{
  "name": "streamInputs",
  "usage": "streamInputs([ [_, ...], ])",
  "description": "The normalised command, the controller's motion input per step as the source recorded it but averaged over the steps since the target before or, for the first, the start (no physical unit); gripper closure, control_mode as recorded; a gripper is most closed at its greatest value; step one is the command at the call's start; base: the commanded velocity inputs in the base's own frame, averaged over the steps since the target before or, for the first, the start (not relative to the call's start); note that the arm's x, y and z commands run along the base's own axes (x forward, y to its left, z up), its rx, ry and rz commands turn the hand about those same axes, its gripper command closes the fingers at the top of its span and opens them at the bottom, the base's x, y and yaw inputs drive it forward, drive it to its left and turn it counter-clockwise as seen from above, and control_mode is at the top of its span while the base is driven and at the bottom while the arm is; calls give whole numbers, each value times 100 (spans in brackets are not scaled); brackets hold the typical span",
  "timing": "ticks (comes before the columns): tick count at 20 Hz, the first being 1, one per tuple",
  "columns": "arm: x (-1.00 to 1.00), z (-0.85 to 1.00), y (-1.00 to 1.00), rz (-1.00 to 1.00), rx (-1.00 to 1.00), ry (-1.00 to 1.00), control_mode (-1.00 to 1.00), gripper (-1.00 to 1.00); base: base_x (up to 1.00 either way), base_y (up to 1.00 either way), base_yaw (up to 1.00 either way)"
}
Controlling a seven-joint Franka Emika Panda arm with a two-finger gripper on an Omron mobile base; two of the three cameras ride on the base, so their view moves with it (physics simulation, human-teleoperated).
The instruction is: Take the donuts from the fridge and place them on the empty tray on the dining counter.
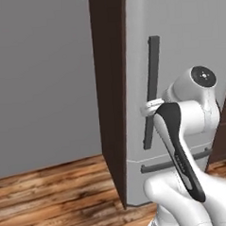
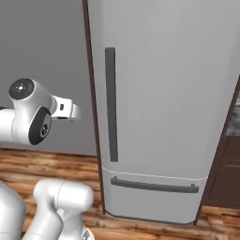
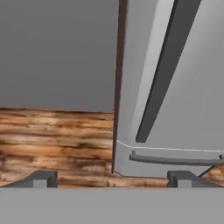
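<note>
The fridge (image 2: 159,108) is seen shut, its long dark handle (image 2: 110,103) upright on the door (drawer bar below). The gripper (image 3: 111,178) is held empty in front of it, fingers spread wide, the arm raised and bent at the elbow.
</note>
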Motion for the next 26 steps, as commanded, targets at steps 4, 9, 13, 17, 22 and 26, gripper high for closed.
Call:
streamInputs([
  [4,0,0,0,0,0,0,100,-100,3,0,-23],
  [9,0,0,0,0,0,0,100,-100,16,0,-27],
  [13,0,0,0,0,0,0,100,-100,19,0,-19],
  [17,11,0,-1,0,0,1,-100,-100,1,0,-6],
  [22,52,-4,-19,11,1,0,-100,-100,0,0,0],
  [26,54,-13,-5,10,-1,-11,-100,-100,0,0,0],
])
